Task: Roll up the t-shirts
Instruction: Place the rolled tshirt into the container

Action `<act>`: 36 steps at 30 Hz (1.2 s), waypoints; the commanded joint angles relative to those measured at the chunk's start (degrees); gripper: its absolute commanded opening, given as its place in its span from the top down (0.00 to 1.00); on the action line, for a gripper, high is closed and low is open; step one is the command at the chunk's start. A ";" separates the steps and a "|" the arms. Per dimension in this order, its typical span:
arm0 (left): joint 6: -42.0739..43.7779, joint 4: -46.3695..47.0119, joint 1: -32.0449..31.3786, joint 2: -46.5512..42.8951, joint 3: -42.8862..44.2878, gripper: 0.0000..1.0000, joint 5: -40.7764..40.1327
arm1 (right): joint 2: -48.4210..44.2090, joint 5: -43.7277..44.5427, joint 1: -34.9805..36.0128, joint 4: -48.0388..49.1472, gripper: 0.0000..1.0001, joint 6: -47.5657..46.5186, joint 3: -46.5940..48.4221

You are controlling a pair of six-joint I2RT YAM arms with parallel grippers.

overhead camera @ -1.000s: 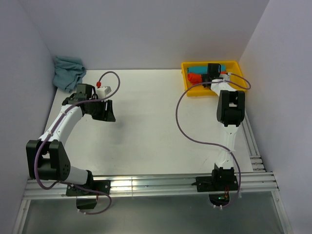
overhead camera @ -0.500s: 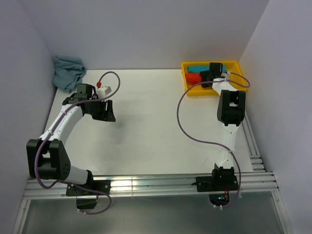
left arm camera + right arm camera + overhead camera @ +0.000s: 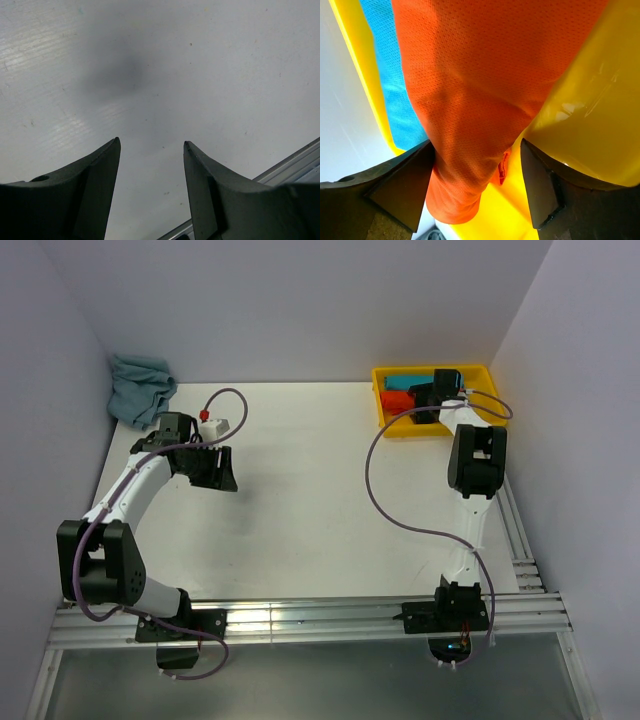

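**Op 1:** On my right wrist feed the right gripper has its jaws apart and is low in the yellow tray. The orange-red t-shirt lies bundled between the fingers, and the teal t-shirt lies rolled up just beside it.

**Op 2:** Is cloth touching the fingers?

**Op 1:** The left-hand finger looks pressed against the orange fold. There's a gap of tray on the other side. That contact worries me. If I lift straight up, the finger could drag a fold with it and loosen the bundle. I can't tell from here how tight it is.

**Op 2:** And the tray itself?

**Op 1:** The tray wall is close. A sideways exit could knock it, and the tray is light plastic, so I judge it would slide.

**Op 2:** What about your left side?

**Op 1:** The left gripper hangs with its jaws apart over bare table, holding nothing. In the overhead view the grey-blue t-shirt is crumpled in the far left corner, against the wall. If I reach for it carelessly I'll shove it tighter into the corner, or pinch only one layer so the rest trails.
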 commanded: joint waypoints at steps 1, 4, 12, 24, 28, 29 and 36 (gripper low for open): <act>0.14 -0.32 0.29 0.04 2.08 0.41 0.41 | -3.79 -2.75 -0.37 -1.04 0.24 -0.56 0.14; 0.14 -0.67 0.29 0.30 2.61 0.41 0.59 | -4.67 -4.07 -0.46 -0.86 0.23 -0.38 -0.39; 0.67 -0.93 0.29 0.04 2.52 0.41 1.11 | -7.39 -5.74 -0.46 -1.74 0.16 -0.56 -1.18; 1.02 -1.46 0.29 0.04 3.05 0.41 0.06 | -13.63 -8.56 -0.46 -0.52 0.12 -0.12 -7.51; 1.11 -0.41 0.29 -0.93 2.26 0.41 -1.08 | -20.11 -8.99 -0.28 0.19 0.12 -0.82 -13.38; 1.19 -0.23 0.38 -1.10 2.08 0.41 -1.17 | -21.71 -8.56 -0.11 0.36 0.12 -1.17 -14.71; 1.19 1.09 1.35 -2.86 1.20 0.41 -1.44 | -37.17 -6.10 2.97 -1.57 0.10 -5.65 -27.09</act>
